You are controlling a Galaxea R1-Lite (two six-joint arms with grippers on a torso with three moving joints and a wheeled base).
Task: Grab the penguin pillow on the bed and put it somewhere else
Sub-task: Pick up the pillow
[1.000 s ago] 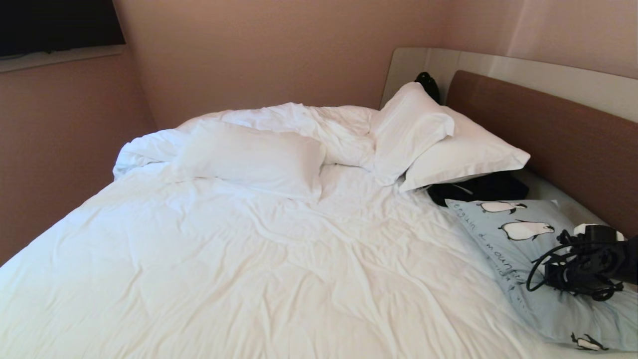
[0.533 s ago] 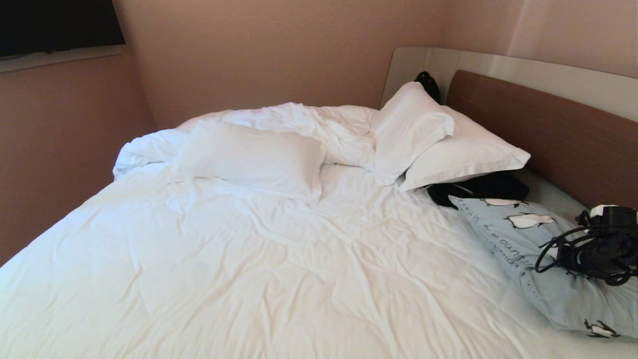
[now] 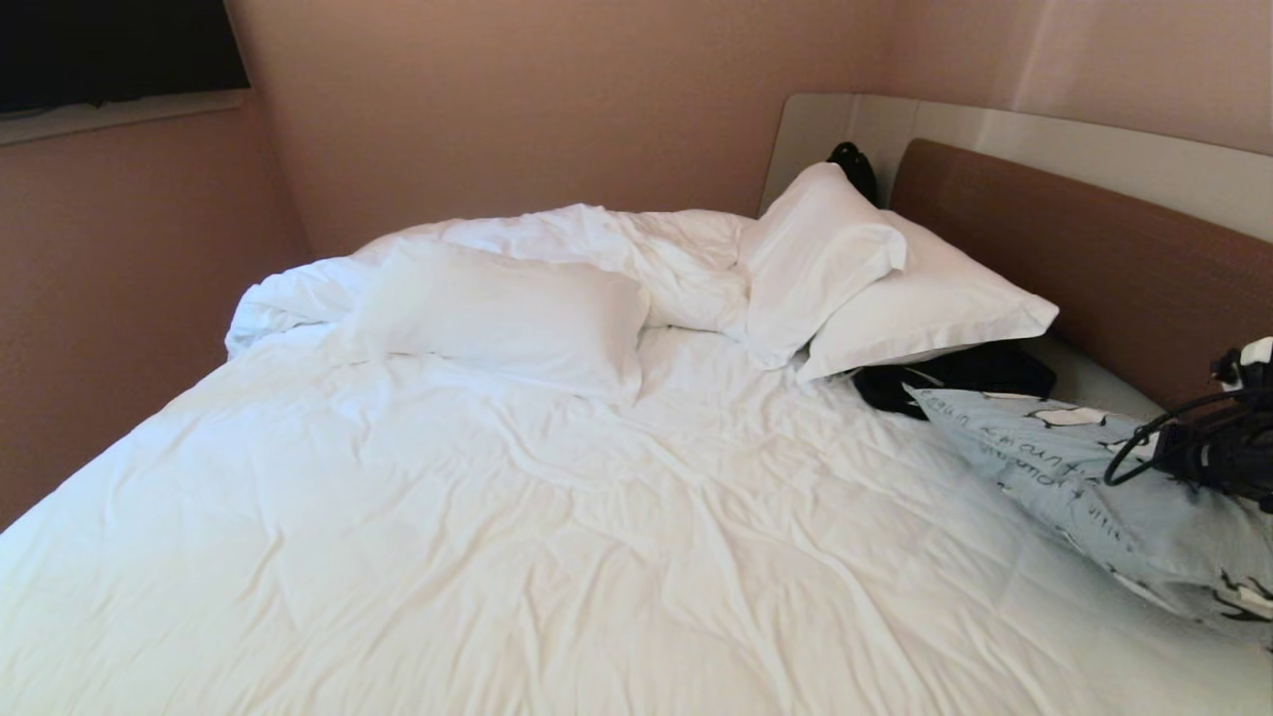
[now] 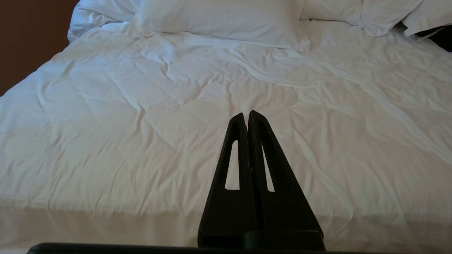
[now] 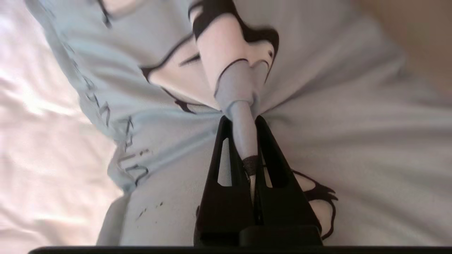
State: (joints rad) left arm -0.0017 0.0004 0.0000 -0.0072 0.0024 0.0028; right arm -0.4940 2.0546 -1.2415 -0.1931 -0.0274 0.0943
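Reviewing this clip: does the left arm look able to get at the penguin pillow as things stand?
Probably not. The left gripper, shut, hangs over bare duvet on the bed, while the penguin pillow sits at the far right edge, pinched in the right gripper.

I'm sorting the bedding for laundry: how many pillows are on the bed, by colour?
White pillows: 3
Pale blue penguin pillow: 1, a fold of it pinched in the right gripper
Total: 4
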